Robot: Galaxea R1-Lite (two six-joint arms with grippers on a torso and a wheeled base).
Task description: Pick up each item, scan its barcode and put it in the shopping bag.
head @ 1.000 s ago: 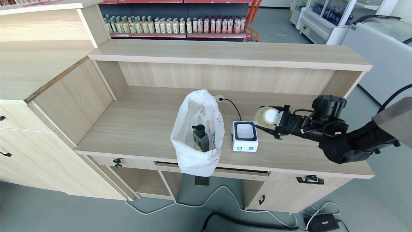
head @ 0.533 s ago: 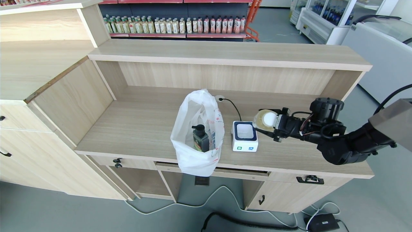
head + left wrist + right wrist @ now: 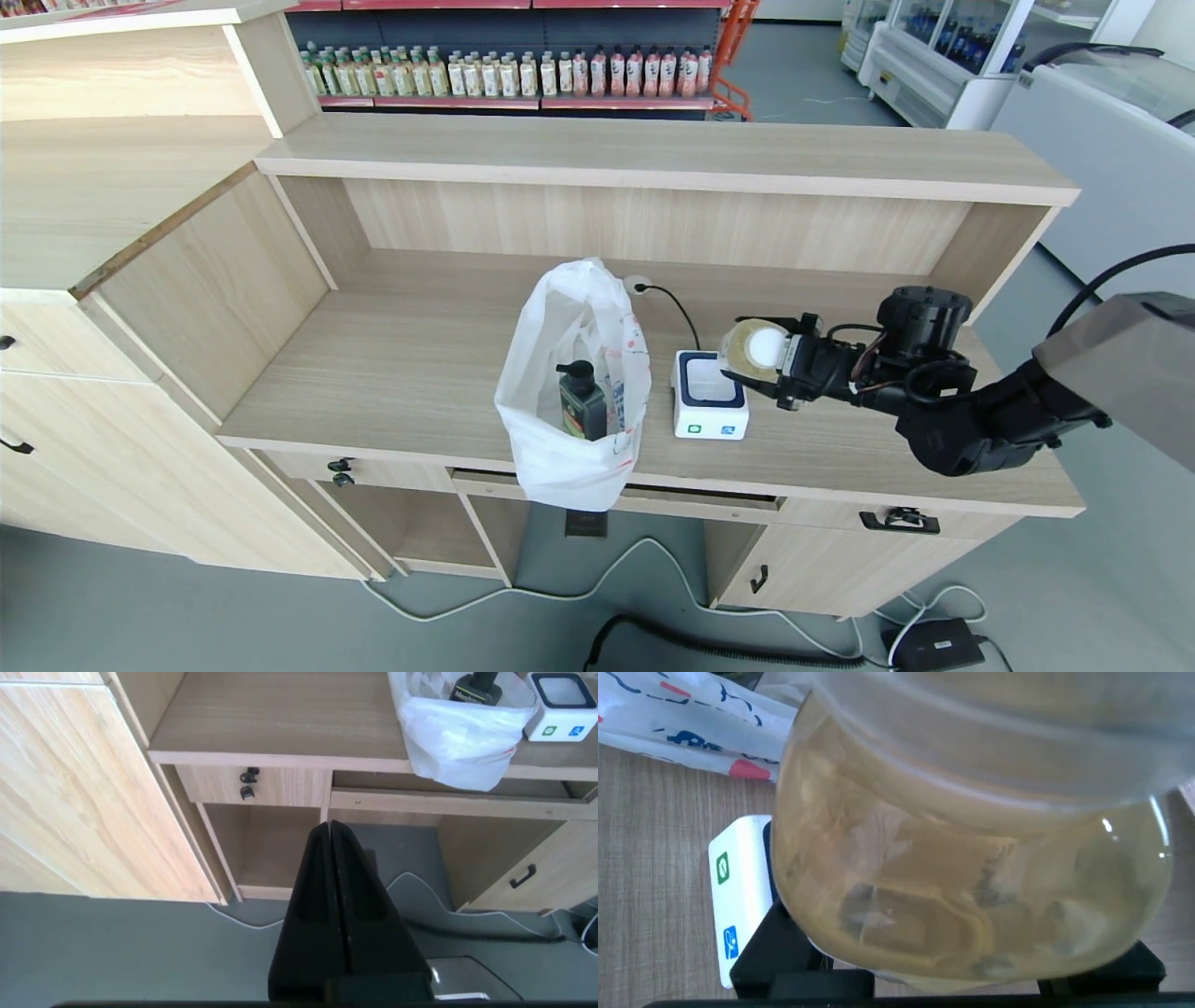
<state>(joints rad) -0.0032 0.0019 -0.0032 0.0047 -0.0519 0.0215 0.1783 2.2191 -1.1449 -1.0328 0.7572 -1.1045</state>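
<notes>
Right of centre in head view: jar (image 3: 766,343), clear with white lid and pale yellowish contents, pinched sideways between right gripper's (image 3: 747,355) fingers, just above scanner's (image 3: 709,401) right edge; at centre, white bag (image 3: 551,327) standing open on counter (image 3: 420,373), dark pump bottle (image 3: 583,403) upright inside; low before counter, left gripper's (image 3: 330,833) fingers pressed together.
</notes>
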